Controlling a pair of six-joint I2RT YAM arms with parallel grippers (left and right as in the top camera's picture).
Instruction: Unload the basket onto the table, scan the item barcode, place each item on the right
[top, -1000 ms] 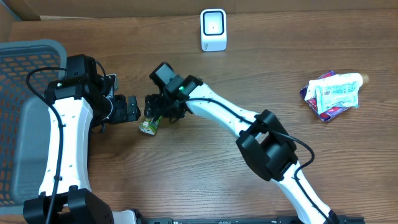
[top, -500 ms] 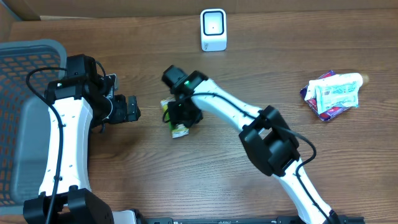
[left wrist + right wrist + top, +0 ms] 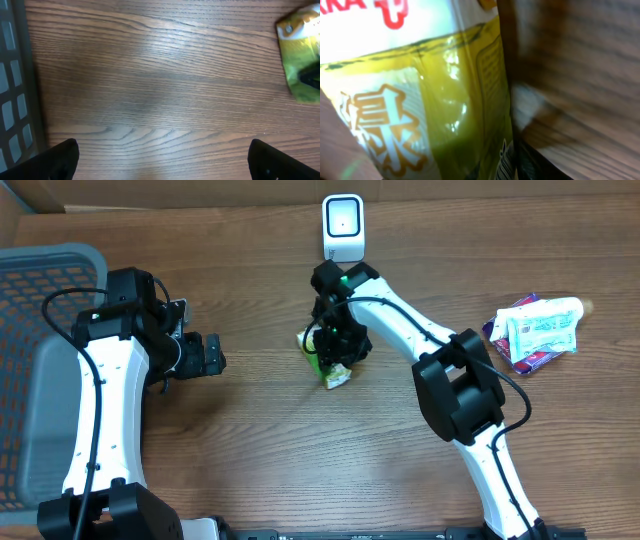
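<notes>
The right gripper (image 3: 338,350), half closed, clamps one green pouch (image 3: 337,376) near one white scanner (image 3: 343,227). The left gripper (image 3: 215,355) gapes wide, holding nothing, beside one grey basket (image 3: 40,300).

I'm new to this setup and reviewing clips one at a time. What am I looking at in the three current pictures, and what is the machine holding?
Two white-and-black robot arms work at a wooden table. The wide picture looks down from above; the other two come from small cameras on each wrist. The left gripper stands open and empty near a grey basket. The right gripper holds a green pouch, which fills its wrist view, close to a small white scanner. A few more packets lie at the far right.
</notes>
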